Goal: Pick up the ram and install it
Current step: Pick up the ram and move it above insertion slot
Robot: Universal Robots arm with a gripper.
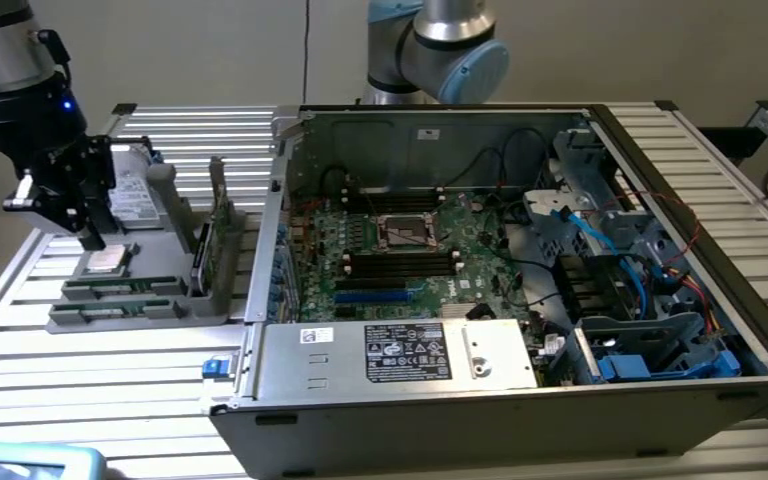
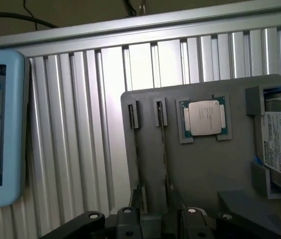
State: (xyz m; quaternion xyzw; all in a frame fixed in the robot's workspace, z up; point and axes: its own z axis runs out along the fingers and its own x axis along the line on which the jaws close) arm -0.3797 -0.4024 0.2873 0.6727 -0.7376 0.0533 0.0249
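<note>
so we've got the gripper [image 1: 75, 232] hanging in the upper left of the exterior frame, right over the grey holder [image 1: 57, 322] that sits beside the open pc case [image 1: 398, 125]. its jaws are spread about half way and we see nothing held in them. the ram [image 1: 124, 287] stands on edge in a holder slot at the left of the frame, a second stick [image 1: 115, 312] just below it. a cpu [image 1: 104, 260] lies between the fingertips and the ram.
</note>
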